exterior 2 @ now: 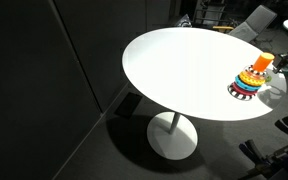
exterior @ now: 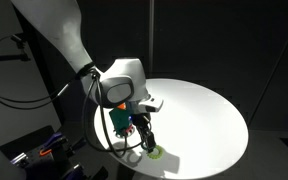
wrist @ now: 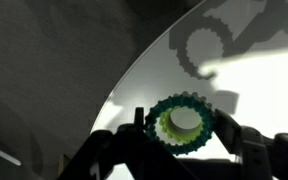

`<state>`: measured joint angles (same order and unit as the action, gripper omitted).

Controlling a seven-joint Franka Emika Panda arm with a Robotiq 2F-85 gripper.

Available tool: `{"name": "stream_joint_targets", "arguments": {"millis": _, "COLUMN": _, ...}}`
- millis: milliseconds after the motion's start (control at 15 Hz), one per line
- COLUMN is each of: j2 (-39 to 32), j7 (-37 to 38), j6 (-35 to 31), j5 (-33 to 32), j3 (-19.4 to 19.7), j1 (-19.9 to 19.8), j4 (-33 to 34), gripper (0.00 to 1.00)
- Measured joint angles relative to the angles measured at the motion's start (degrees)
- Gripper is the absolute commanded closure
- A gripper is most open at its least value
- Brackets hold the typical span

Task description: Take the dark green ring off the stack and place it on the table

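In the wrist view my gripper (wrist: 184, 128) is shut on the dark green ring (wrist: 164, 112), one finger on each side of it, a little above the white table (wrist: 254, 80). A paler yellow-green ring (wrist: 170, 128) lies on the table right below and shows through the dark ring's open centre. In an exterior view the gripper (exterior: 145, 140) hangs over the near rim of the table (exterior: 199, 110), beside the yellow-green ring (exterior: 156, 152). The stack (exterior 2: 250, 83), with its orange knob, stands near the table's edge (exterior 2: 174, 60); the gripper shows at the right edge of that view.
The table's curved edge (wrist: 134, 80) runs just left of the gripper, with dark floor beyond it. The shadow of ring and gripper (wrist: 199, 40) falls on the tabletop nearer its edge. Dark equipment and cables (exterior: 44, 150) stand by the robot's base.
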<state>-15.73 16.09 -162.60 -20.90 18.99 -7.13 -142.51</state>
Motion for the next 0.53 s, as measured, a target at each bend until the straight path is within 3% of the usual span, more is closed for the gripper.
{"name": "stream_joint_targets", "arguments": {"millis": 200, "j2": -1.5, "j7": 0.0, "j6": 0.5, "j5": 1.1, "j3": 0.1, "j1": 1.0, "j4": 0.1, "gripper": 0.54}}
{"name": "stream_joint_targets", "arguments": {"millis": 267, "j2": -1.9, "j7": 0.0, "j6": 0.7, "j5": 1.4, "j3": 0.1, "j1": 1.3, "j4": 0.2, "gripper": 0.28}}
{"name": "stream_joint_targets", "arguments": {"millis": 333, "j2": -2.1, "j7": 0.0, "j6": 0.8, "j5": 1.6, "j3": 0.1, "j1": 1.5, "j4": 0.2, "gripper": 0.08}}
{"name": "stream_joint_targets", "arguments": {"millis": 533, "j2": -2.6, "j7": 0.0, "j6": 1.3, "j5": 1.9, "j3": 0.1, "j1": 1.9, "j4": 0.2, "gripper": 0.00}}
